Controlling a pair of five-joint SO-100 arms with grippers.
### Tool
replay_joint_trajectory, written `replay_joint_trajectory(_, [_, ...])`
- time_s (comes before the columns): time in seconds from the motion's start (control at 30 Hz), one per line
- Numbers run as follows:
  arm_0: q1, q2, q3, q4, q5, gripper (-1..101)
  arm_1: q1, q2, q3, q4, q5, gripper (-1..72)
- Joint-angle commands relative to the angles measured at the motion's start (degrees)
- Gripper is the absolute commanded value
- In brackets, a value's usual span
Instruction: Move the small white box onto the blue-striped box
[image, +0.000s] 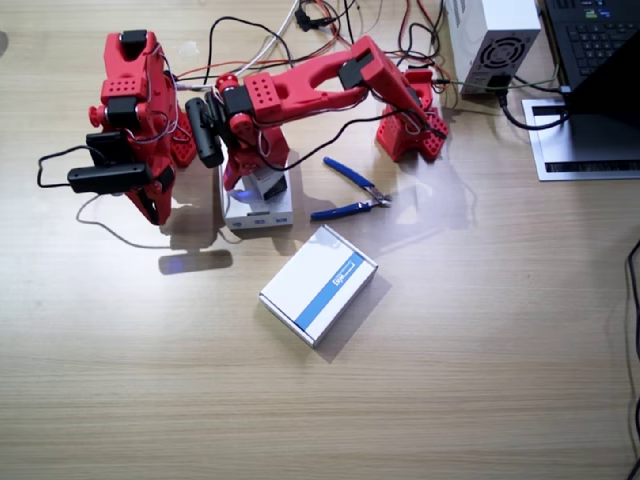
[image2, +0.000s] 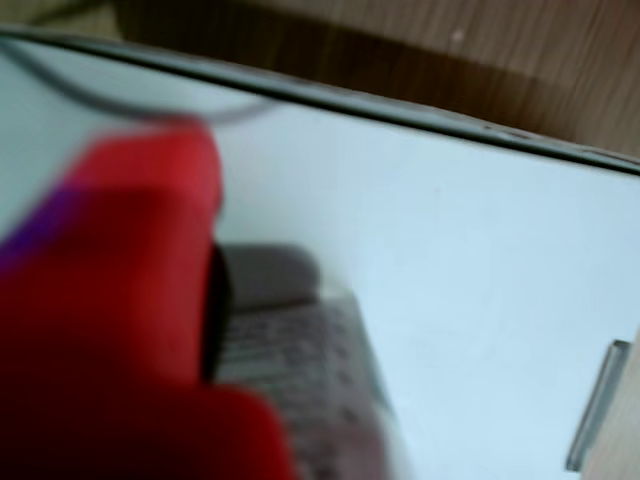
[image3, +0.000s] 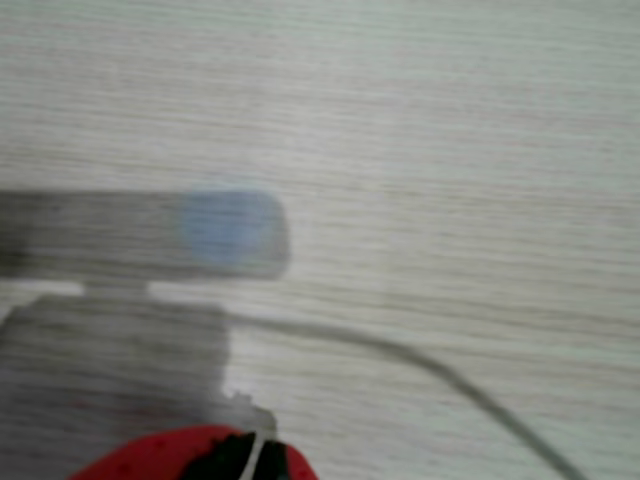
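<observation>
The left tool (image: 250, 180) reaches down onto the plain box (image: 258, 210), apparently pinching the small box (image2: 300, 370) for lifting. The striped box (image: 318, 283) lies near. The right tool's (image: 150, 200) spread I cannot tell.

Blue-handled pliers (image: 352, 192) lie on the wooden table (image: 480, 360), near a plain white flat box (image: 258, 208). A grey power supply (image: 492, 40) and laptop (image: 600, 60) sit at the far edge among cables (image: 330, 20).

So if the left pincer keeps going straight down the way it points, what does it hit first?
Probably the small white box right at the left pincer, lying on the plain white flat box; depth is blurred.
</observation>
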Motion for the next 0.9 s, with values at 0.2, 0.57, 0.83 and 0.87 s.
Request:
replay_joint_trajectory(0.2, [-1.14, 5.27, 3.69, 2.11, 0.26, 35, -0.09, 1.49, -0.62, 2.11, -2.2, 0.2])
replay_joint_trajectory(0.57, [-16.61, 17.75, 12.04, 2.29, 9.76, 33, -0.97, 1.58, -0.62, 1.93, -1.32, 0.2])
replay_joint_trajectory(0.83, [-22.85, 15.64, 9.93, 2.29, 14.85, 26, -0.97, 1.58, -0.62, 1.93, -1.32, 0.2])
replay_joint_trajectory(0.87, [-21.8, 15.56, 10.63, 2.29, 15.03, 26, -1.05, 1.58, -0.62, 1.93, -1.32, 0.2])
